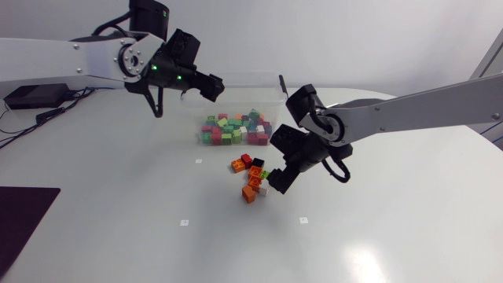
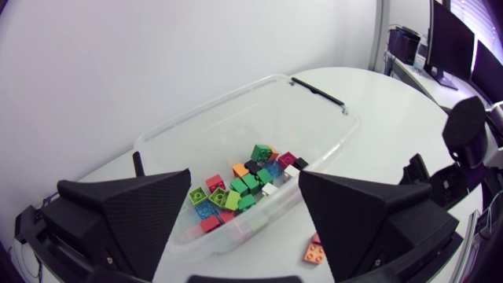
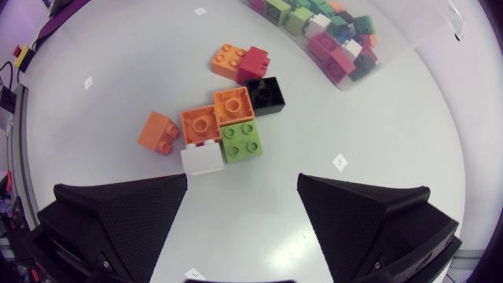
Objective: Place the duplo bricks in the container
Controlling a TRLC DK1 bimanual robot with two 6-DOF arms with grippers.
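Most duplo bricks [image 1: 236,130] already lie inside the clear container [image 1: 244,90] at the far middle of the desk [image 1: 118,204]. A loose cluster [image 3: 220,118] of about eight bricks (orange, red, black, green, white) is left on the desk at the container's 6 o'clock in the head view, so the task is judged well past halfway. The right tool [image 3: 244,212] hangs at the cluster's 3 o'clock, fingers spread and holding nothing; the left tool [image 2: 244,228] hovers over the container's 10 o'clock corner — likewise spread wide and empty.
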